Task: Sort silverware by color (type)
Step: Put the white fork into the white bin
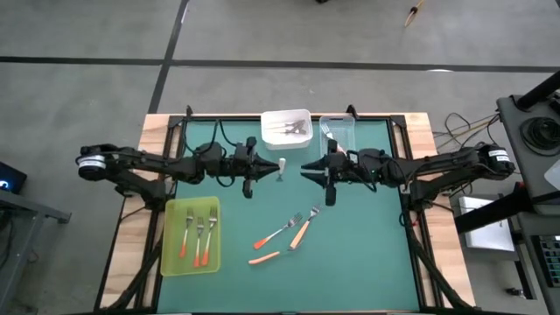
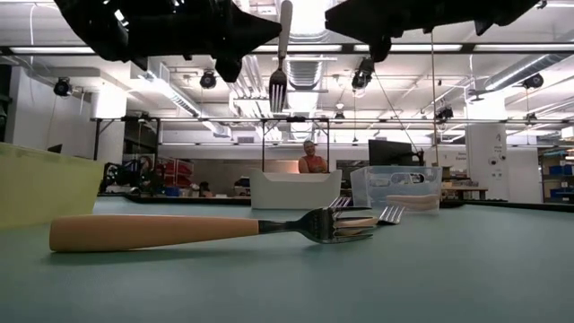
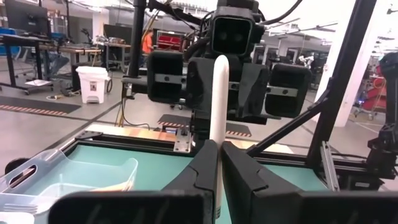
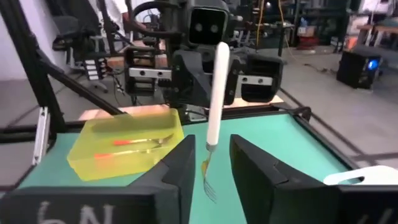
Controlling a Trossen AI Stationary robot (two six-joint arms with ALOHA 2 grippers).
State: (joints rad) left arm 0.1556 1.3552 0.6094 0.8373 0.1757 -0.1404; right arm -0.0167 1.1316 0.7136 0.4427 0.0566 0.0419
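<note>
A white-handled fork point(image 1: 282, 166) hangs upright over the table's middle, tines point(image 2: 278, 90) down, with my left gripper point(image 1: 265, 166) shut on its handle. Facing it from the right, my right gripper point(image 1: 304, 168) stands open; in its wrist view the fork's tines point(image 4: 208, 180) show in the gap between its fingers, and in the high view a gap parts its tips from the fork. Three loose forks with orange handles point(image 1: 284, 238) lie flat on the mat nearer the front; one light orange fork point(image 2: 179, 231) fills the low view. My left gripper pinches the fork's white handle point(image 3: 217, 134) between its two fingers, coming at it level from the table's left, with the fingers across the handle. The handle stands upright above the fingers. The fork is lifted clear of the table, its tines hanging below.
A yellow-green tray point(image 1: 171, 254) at the front left holds three red-orange forks. A white tray point(image 1: 287, 115) with forks and a clear tray point(image 1: 343, 140) stand at the far edge. A person point(image 2: 313, 160) shows in the room beyond.
</note>
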